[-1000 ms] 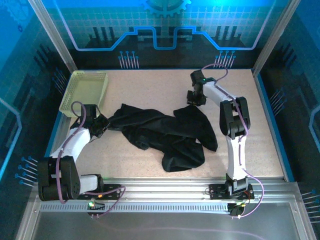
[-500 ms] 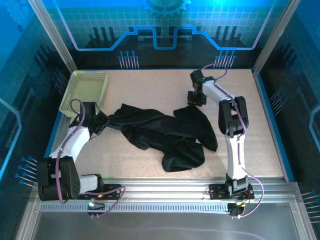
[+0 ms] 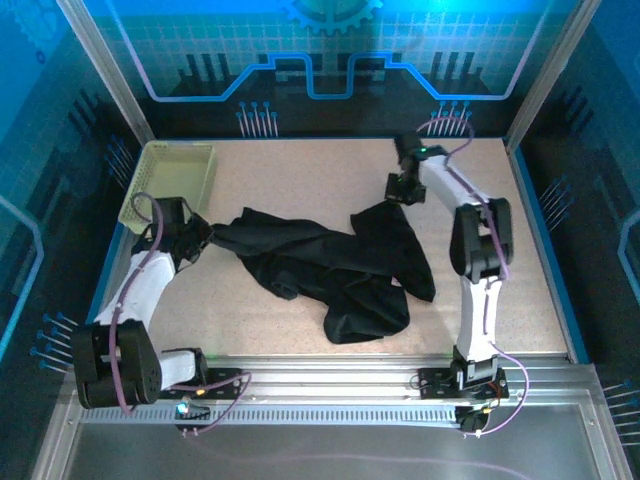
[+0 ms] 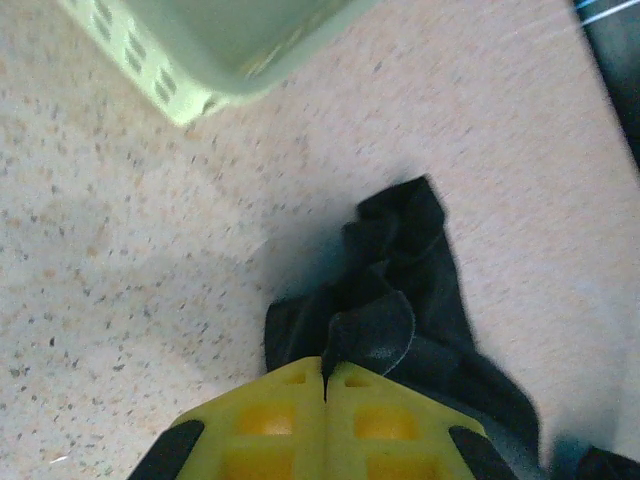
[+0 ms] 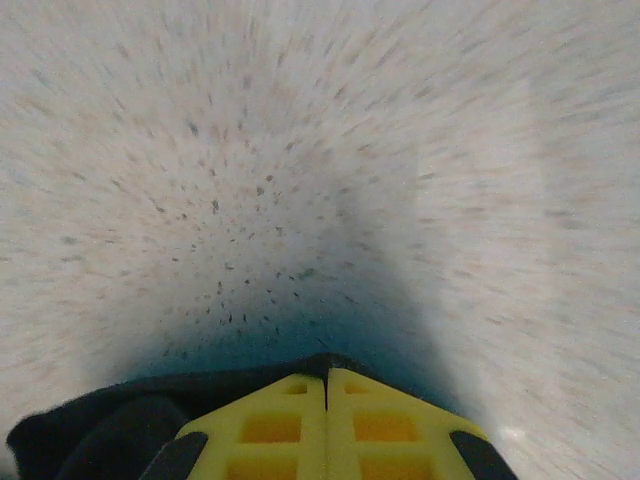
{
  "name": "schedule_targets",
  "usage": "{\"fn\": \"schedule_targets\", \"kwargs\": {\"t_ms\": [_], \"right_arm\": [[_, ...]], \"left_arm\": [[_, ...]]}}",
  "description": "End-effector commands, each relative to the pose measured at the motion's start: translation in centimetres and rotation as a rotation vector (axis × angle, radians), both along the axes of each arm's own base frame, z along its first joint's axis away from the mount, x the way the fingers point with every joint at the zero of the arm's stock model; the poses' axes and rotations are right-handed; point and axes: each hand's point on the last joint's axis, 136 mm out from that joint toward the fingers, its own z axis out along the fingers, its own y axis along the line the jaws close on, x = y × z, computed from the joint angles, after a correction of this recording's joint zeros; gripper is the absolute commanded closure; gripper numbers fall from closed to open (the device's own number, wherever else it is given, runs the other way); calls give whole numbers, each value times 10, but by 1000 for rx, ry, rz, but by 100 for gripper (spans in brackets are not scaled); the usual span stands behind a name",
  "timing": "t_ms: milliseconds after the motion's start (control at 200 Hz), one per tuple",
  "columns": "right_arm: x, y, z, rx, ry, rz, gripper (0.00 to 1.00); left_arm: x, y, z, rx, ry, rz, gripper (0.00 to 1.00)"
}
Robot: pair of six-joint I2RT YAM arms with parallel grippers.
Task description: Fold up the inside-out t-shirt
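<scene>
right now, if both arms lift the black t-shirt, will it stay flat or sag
Likely floppy and sagging: the t-shirt lies in crumpled folds. Probably light too, since its edge bunches where the left gripper pinches it.

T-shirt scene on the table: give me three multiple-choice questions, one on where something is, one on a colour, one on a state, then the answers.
1. Where on the table does the mesh basket stand?
A. near right corner
B. far left corner
C. the middle

2. What colour is the t-shirt?
A. white
B. black
C. red

3. What is the left gripper doing?
A. open above the basket
B. open on bare table
C. shut on an end of the t-shirt

Answers:
1 B: the top view shows the basket at the far left corner.
2 B: the fabric is black in every view.
3 C: the left wrist view shows its fingers closed with black fabric pinched between them.
</scene>
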Motion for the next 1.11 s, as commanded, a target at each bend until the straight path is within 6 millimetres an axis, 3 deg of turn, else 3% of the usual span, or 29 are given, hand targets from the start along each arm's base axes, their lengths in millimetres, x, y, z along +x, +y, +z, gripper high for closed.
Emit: {"fn": "schedule_targets", "kwargs": {"t_ms": [0, 95, 255, 415, 510, 705, 835, 975, 1100], "right_arm": [[-11, -46, 124, 10, -249, -84, 100], [-30, -59, 194, 31, -396, -91, 100], [-70, -71, 287, 50, -591, -110, 100], [-106, -82, 361, 71, -765, -109, 100], [-122, -79, 390, 72, -838, -66, 100], [-158, -68, 414, 106, -907, -4, 100], [-180, -68, 419, 105, -930, 0, 100], [-185, -72, 411, 83, -926, -14, 100], [-157, -79, 378, 53, -845, -43, 100]], "left_arm": [[10, 13, 64, 34, -174, 13, 100], [15, 17, 104, 38, -277, 17, 100], [16, 20, 167, 40, -433, 18, 100], [14, 17, 225, 42, -549, -7, 100], [12, 11, 252, 34, -600, -40, 100], [-9, -4, 309, 44, -739, -100, 100], [-24, -8, 327, 70, -788, -109, 100], [-24, -3, 320, 103, -760, -90, 100], [5, 7, 270, 83, -608, -83, 100]]}}
